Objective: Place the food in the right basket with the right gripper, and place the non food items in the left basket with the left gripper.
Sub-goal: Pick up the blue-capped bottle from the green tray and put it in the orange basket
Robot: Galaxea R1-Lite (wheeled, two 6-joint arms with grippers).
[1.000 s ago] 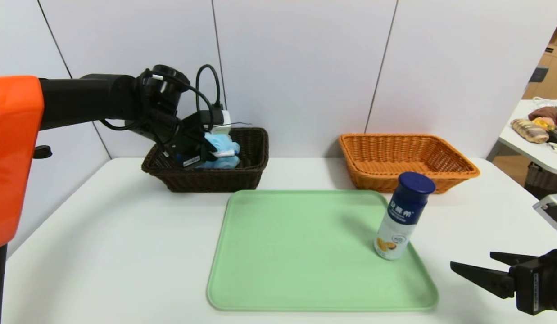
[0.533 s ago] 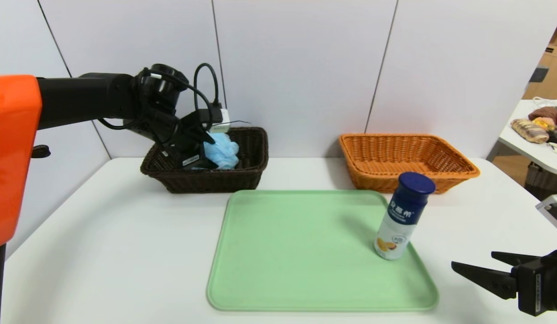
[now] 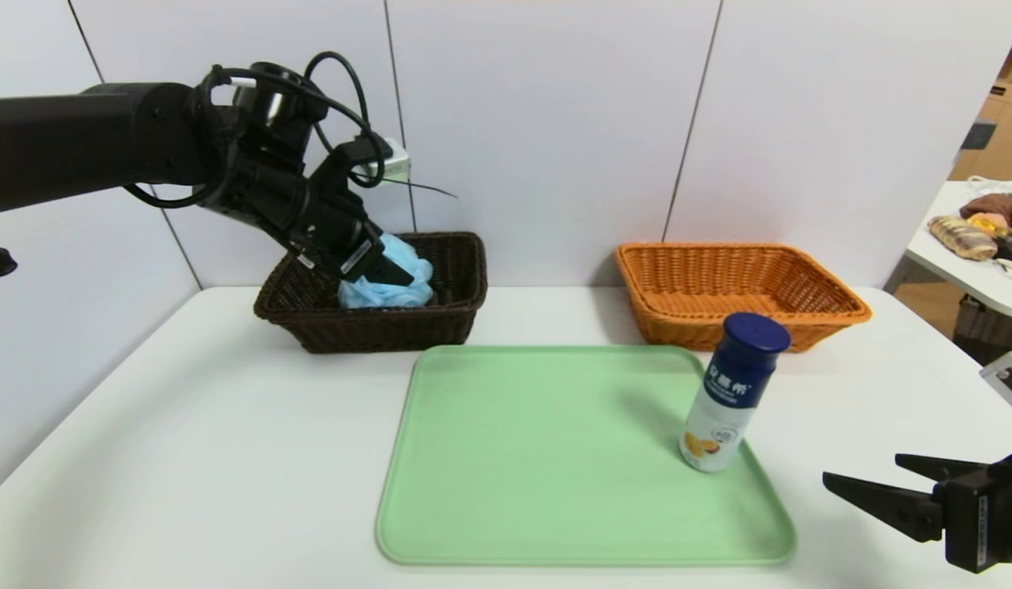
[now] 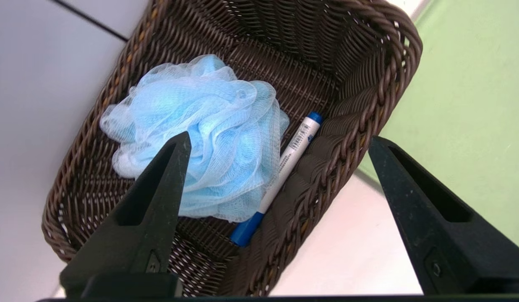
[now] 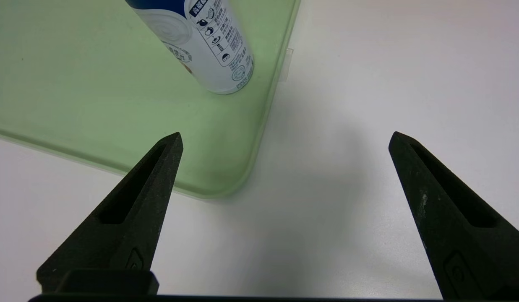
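Left gripper [image 4: 280, 142] wide, empty over dark basket [image 3: 440, 327]; sponge [image 4: 200, 138] and marker [image 4: 284, 163] in. Right gripper [image 5: 284, 142] wide: grab bottle [image 3: 730, 393] mid-body, keep upright.

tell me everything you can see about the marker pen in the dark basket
The marker pen is slim, with a white barrel printed with a barcode and small text, a blue cap at one end and a blue tip at the other. It looks like plastic. It lies slanted on the floor of the dark brown wicker basket, along one side wall, with the light-blue mesh bath sponge pressed against it. Nothing grips it.
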